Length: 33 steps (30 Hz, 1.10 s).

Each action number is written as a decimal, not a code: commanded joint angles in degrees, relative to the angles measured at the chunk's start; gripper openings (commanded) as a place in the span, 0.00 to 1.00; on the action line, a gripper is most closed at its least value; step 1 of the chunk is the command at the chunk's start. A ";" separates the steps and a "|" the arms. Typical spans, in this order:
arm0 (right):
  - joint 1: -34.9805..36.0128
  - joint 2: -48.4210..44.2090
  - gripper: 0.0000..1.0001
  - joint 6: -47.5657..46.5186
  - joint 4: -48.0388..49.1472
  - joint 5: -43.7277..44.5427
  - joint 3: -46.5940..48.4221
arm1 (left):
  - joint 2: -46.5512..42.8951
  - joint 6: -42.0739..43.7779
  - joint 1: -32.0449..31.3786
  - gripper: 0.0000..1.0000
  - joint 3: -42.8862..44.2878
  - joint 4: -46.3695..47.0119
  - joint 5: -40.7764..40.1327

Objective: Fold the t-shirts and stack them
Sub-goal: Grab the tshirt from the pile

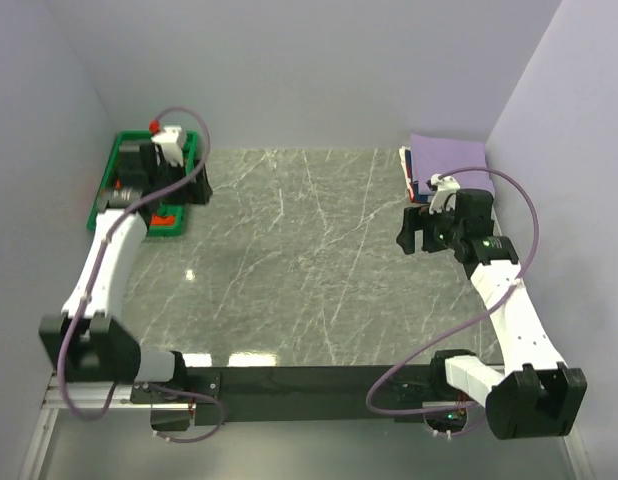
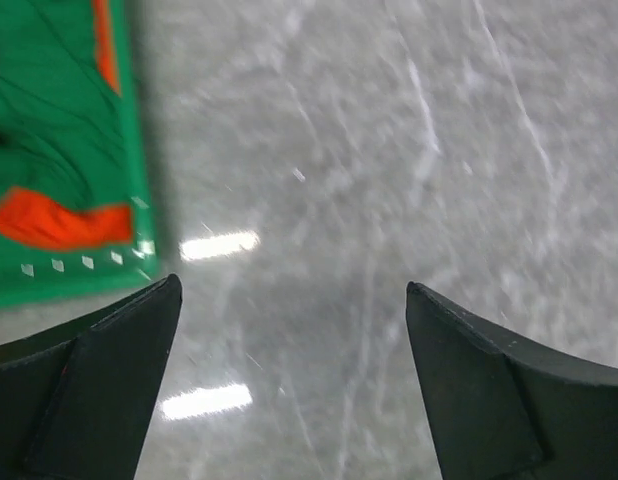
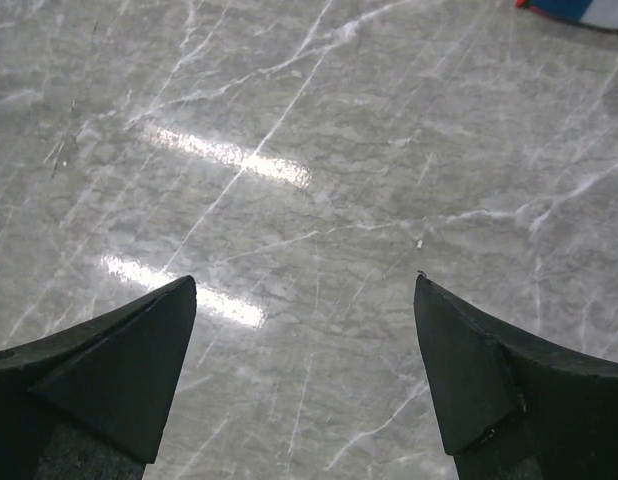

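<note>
A grey, marble-patterned tabletop (image 1: 319,250) with thin white veins fills the middle of the overhead view. Plain, pale lavender-white walls box it in: a back wall (image 1: 309,70) at 12 o'clock, a left wall (image 1: 34,130) at 9 o'clock and a right wall (image 1: 579,120) at 3 o'clock. Small bright glare patches (image 1: 192,273) lie on the glossy surface toward 7 and 8 o'clock.

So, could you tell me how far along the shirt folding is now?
Done: a folded stack topped by the lavender shirt sits far right. In hand: nothing; the left gripper and right gripper are open over the table. Left: the green shirt and orange shirt, lying in the tray far left.
</note>
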 commanded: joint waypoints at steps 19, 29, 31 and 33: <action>-0.07 5.86 0.96 0.40 -1.34 -0.99 3.18 | 57.84 13.04 18.75 0.98 51.45 12.00 -1.50; -0.07 8.67 0.96 -0.04 -0.99 0.95 2.73 | 68.06 15.86 17.78 0.91 54.29 15.34 -1.86; -0.07 9.11 0.96 0.05 -0.91 0.77 2.74 | 67.70 16.73 17.17 0.75 53.48 15.70 -2.03; -0.07 9.38 0.96 0.05 -0.82 0.68 2.65 | 67.62 16.82 16.82 0.59 54.00 15.35 -2.30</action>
